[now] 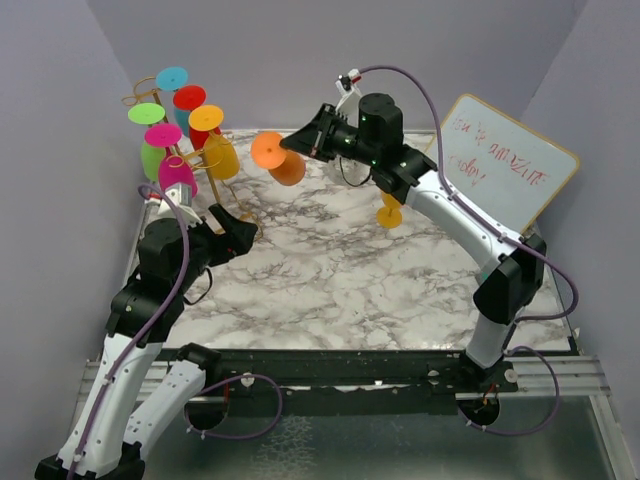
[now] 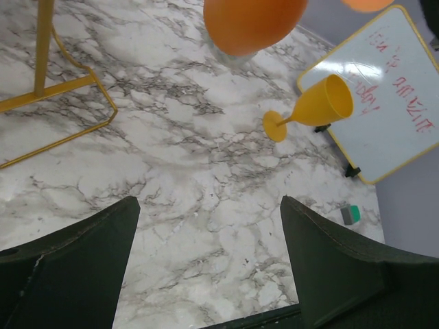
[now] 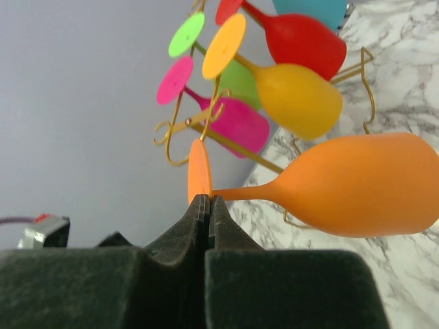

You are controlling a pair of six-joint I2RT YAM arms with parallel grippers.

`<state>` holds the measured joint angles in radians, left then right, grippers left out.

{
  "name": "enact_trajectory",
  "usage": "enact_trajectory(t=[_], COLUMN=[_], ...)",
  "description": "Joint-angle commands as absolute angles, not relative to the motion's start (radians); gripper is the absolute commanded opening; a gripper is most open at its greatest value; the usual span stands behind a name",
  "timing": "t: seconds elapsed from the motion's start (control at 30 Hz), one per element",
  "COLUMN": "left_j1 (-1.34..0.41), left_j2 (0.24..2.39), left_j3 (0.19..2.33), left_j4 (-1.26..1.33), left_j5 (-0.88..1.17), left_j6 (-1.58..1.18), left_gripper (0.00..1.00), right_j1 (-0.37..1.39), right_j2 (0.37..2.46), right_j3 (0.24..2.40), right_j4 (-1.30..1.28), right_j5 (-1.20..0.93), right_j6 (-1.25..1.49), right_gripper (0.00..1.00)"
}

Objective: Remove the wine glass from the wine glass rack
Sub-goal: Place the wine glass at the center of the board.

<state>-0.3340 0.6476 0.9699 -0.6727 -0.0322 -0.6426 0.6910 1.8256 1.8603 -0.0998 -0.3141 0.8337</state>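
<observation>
- Just right of the wine glass rack point(image 1: 186, 160), up off the table point(image 1: 330, 270): orange wine glass point(image 1: 286, 166), hanging upside down in the air and resting on nothing.
- Pinched by the right gripper point(image 3: 208, 200), fingers clamped hard on the thin edge of the foot point(image 3: 199, 179). No other contact visible.
- Handling, by judgement: looks like opaque moulded plastic, so probably light, stiff and not shatter-prone. Smooth finish, likely slippery.
- Edge-of-foot hold leaves stem and bowl hanging down below, so expect pivoting in the pinch on any quick move. Safer hold, by judgement: across the stem close to the bowl.
- Left gripper point(image 1: 235, 228): fingers spread wide, gripping nothing, hovering high over the table beside the rack's wire base.
- Rack loaded with five more glasses hung by the foot: cyan, red, green, amber, pink.
- Further out: yellow glass point(image 1: 390, 212) upright on the table, well apart from the rack, near the whiteboard point(image 1: 505, 170).
- Right wrist view: only place to check the pinch itself. Misleading on clearance, though, since the foot overlaps a rack hook there.
- Top view: settles that, with a clear gap between the orange glass and the rack. Pinch too small to judge there.
- Left wrist view: only a slice of the orange bowl at the top edge, plus the rack base, the yellow glass and open left fingers. Nothing on the grip.
</observation>
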Motion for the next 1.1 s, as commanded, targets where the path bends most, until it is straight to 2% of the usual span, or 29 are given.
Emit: enact_trajectory(t=[0.0, 0.2, 0.33, 0.5, 0.63, 0.83, 1.07], left_j1=[-0.328, -0.328, -0.328, -0.328, -0.328, -0.328, -0.328], left_j2=[0.646, 0.648, 0.651, 0.676, 0.667, 0.709, 0.698], left_j3=[0.997, 0.976, 0.948, 0.912, 0.905, 0.895, 0.878], left_j4=[-0.581, -0.485, -0.434, -0.391, -0.396, -0.343, -0.288], left_j5=[0.114, 0.227, 0.271, 0.339, 0.304, 0.471, 0.552], left_j6=[-0.643, -0.695, -0.708, -0.723, -0.719, -0.705, -0.692], left_gripper=[0.85, 0.8, 0.72, 0.68, 0.63, 0.61, 0.5], right_j1=[0.684, 0.683, 0.684, 0.684, 0.683, 0.684, 0.684], right_j2=[1.752, 1.635, 1.571, 1.508, 1.477, 1.477, 1.463], right_j3=[1.728, 1.528, 1.421, 1.302, 1.249, 1.233, 1.184], right_j4=[-0.091, -0.061, -0.035, 0.071, 0.127, 0.206, 0.313], right_j5=[-0.463, -0.572, -0.654, -0.712, -0.695, -0.741, -0.767], right_j6=[0.725, 0.658, 0.637, 0.666, 0.675, 0.689, 0.726], right_gripper=[0.0, 0.0, 0.0, 0.0, 0.0, 0.01, 0.01])
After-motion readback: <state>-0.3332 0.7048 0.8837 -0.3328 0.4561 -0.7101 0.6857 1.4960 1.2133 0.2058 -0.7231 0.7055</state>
